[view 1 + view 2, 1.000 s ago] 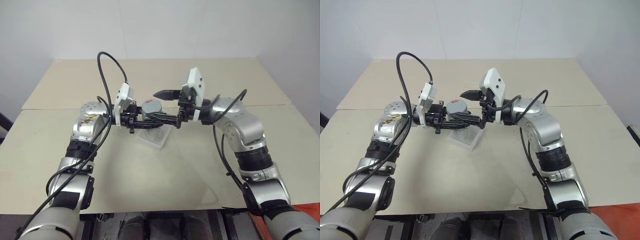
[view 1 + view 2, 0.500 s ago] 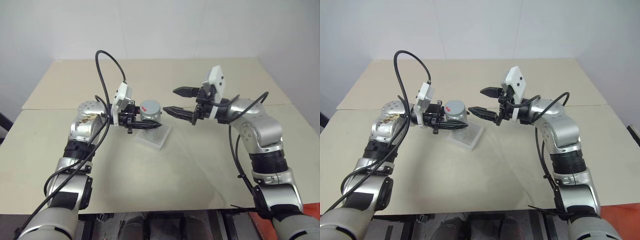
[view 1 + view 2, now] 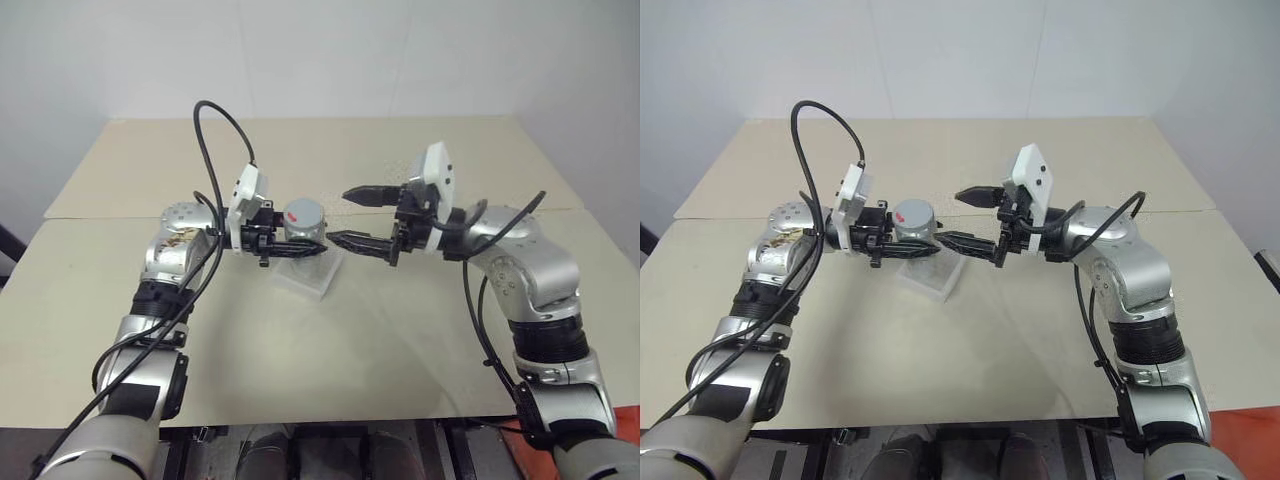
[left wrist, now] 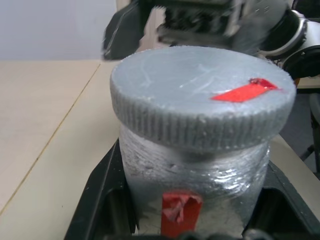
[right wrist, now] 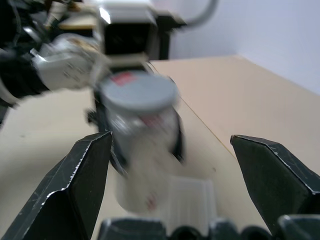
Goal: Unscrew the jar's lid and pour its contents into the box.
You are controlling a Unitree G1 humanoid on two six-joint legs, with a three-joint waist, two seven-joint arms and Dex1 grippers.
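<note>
Nearest, in the lower half of the frame, bare beige bench [image 3: 330,360] stretches between the two silver arms. Just past it, at centre frame, the clear box [image 3: 305,273] lies flat on the bench. Above the box, the left pincer [image 3: 290,243] reaches in from the left and is clamped on the jar [image 4: 192,177], which carries a red mark on its side. The grey lid [image 3: 303,214] sits on the jar, a red strip across its top. To the right of the jar, the right pincer [image 3: 345,215] points at it, its fingers [image 5: 75,185] spread wide apart, touching nothing. Beyond, the bench runs to a pale wall.
</note>
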